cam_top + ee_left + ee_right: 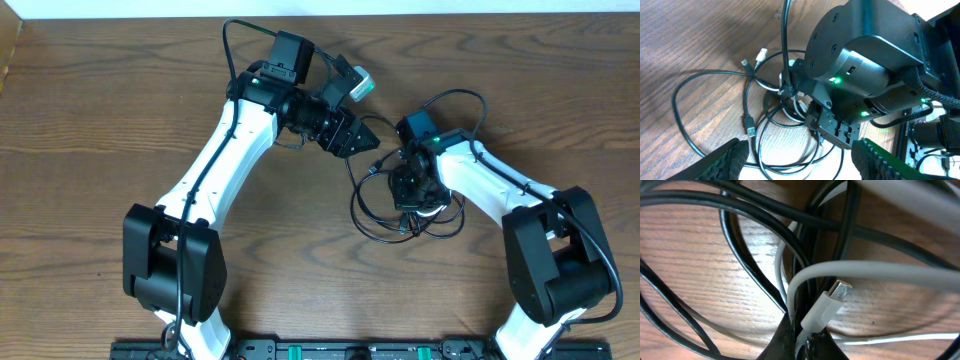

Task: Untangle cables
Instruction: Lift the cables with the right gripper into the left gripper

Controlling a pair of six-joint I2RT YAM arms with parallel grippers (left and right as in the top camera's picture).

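The tangle of thin black and white cords is lying in overlapping loops on the brown wooden table, right of centre. The right pincer is pressing down into its middle. It is closed and apparently nipping a black and a white strand beside a white plug, probably to draw one free. The right arm is folding in with its wrist pointing down. The left pincer is hovering just beside the pile, jaws wide and gripping nothing, likely ready to take a loose end.
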